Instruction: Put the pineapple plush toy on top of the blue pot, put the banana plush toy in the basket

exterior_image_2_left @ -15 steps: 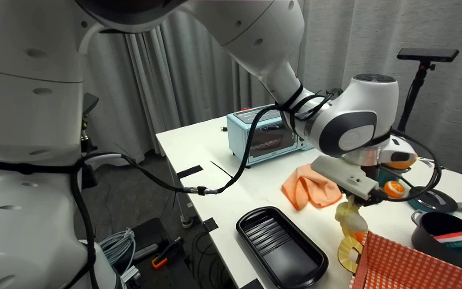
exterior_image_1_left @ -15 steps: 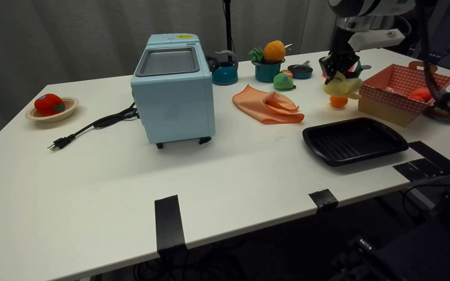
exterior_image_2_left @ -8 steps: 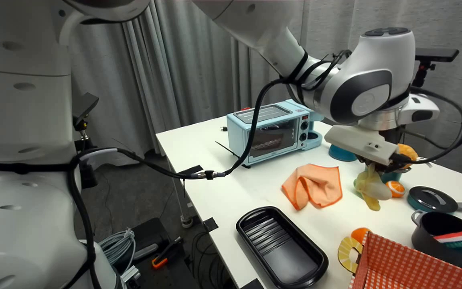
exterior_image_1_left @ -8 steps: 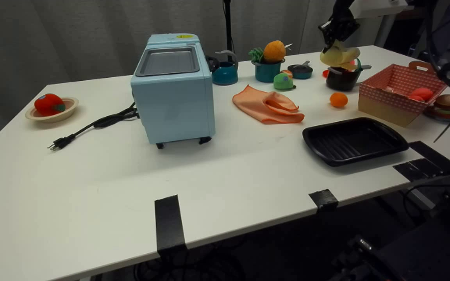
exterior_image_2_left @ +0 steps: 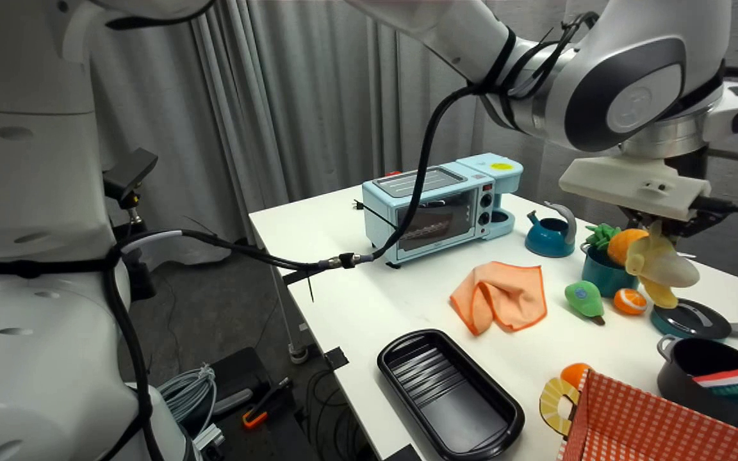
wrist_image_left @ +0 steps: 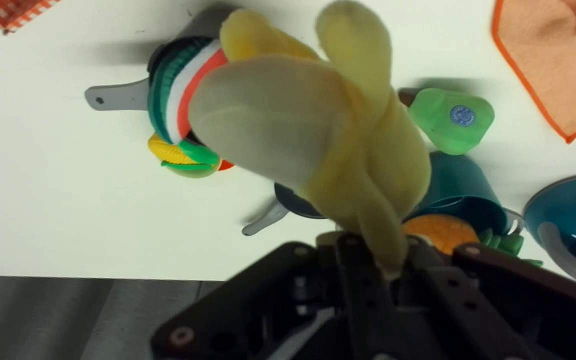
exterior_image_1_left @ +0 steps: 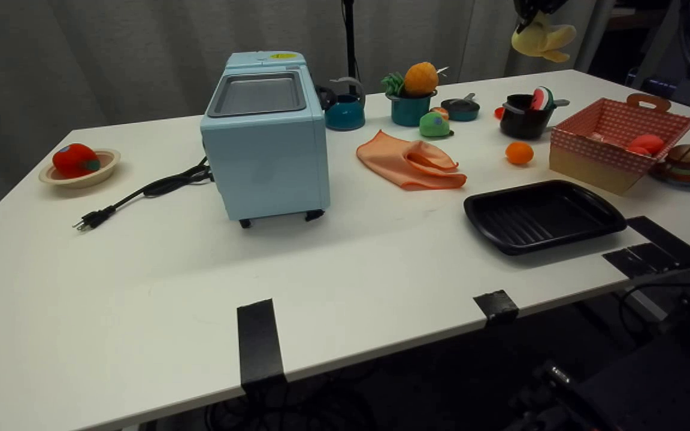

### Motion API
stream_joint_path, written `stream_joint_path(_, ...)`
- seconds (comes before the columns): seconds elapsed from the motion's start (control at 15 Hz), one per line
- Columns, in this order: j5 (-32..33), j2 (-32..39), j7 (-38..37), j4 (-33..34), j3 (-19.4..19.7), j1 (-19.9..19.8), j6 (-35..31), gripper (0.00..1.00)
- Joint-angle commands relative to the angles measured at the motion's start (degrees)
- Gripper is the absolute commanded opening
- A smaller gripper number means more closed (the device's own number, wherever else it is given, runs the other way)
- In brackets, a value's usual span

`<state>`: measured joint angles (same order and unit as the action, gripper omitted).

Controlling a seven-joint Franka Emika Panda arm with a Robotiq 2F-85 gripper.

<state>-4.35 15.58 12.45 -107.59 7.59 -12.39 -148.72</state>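
My gripper is shut on the banana plush toy, with its peel end between the fingers. In both exterior views the banana toy hangs well above the table. The pineapple plush toy lies tilted on top of the blue pot, its green leaves over the rim. In an exterior view the banana toy partly hides the pineapple toy. The red checked basket stands apart from the gripper, with red-pink items inside. Only a corner of the basket shows in the wrist view.
A black pot with a watermelon toy stands beside the basket. An orange ball, black tray, orange cloth, green toy, lidded pan, teal kettle and light-blue toaster stand around.
My gripper has risen and moved away from above the orange ball beside the basket, toward the table's far side, carrying the banana toy. The pineapple toy, pot and basket have not moved.
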Motion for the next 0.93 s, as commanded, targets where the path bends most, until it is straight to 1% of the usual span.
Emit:
stream_joint_path(0.0, 2.2, -2.0, -2.0, 0.4, 2.5, -1.2, 1.2, 0.02)
stream_joint_path(0.4, 5.3, -3.4, -4.4, -2.0, 7.2, -3.4, 1.1, 0.02)
stream_joint_path(0.6, 5.3, -3.2, -5.1, -4.3, 8.4, -4.5, 1.6, 0.02)
stream_joint_path(0.87, 6.4, -2.5, -7.4, -8.0, 9.9, -5.0, 1.1, 0.02)
